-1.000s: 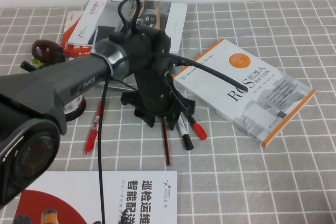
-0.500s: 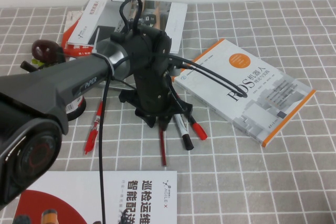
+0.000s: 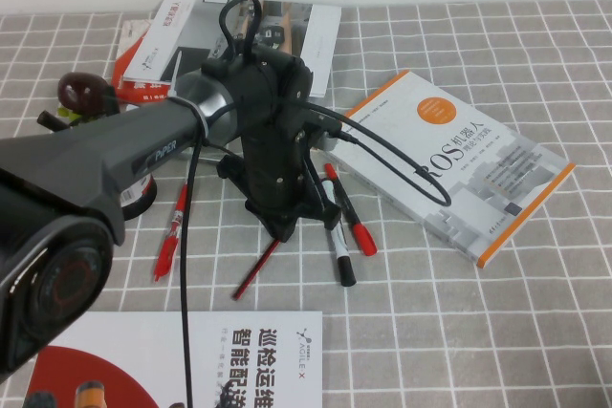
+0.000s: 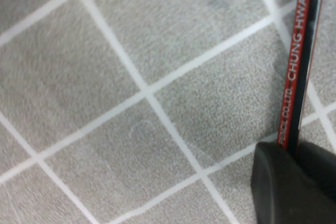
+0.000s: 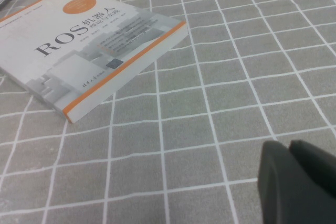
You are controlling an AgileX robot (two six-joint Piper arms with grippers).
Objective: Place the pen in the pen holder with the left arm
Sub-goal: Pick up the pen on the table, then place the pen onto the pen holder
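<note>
Honestly, my left gripper (image 3: pixel 287 225) hides its own fingertips from above; it's clamped on the pen (image 3: pixel 255 270), which slants down toward the near-left. Wrist view reads "CHUNG HWA" on it (image 4: pixel 297 61). Right gripper (image 5: pixel 299 182) sits closed short of the ROS book (image 5: pixel 89 51).

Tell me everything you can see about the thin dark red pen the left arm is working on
The pen is a very slim, long, dark red stick with a black stripe and white "CHUNG HWA" lettering along it. The left gripper is shut around its middle; the rest slants down toward the robot's left, its lower tip near the grey checked tablecloth. The right gripper is off to the side, near the ROS book.
</note>
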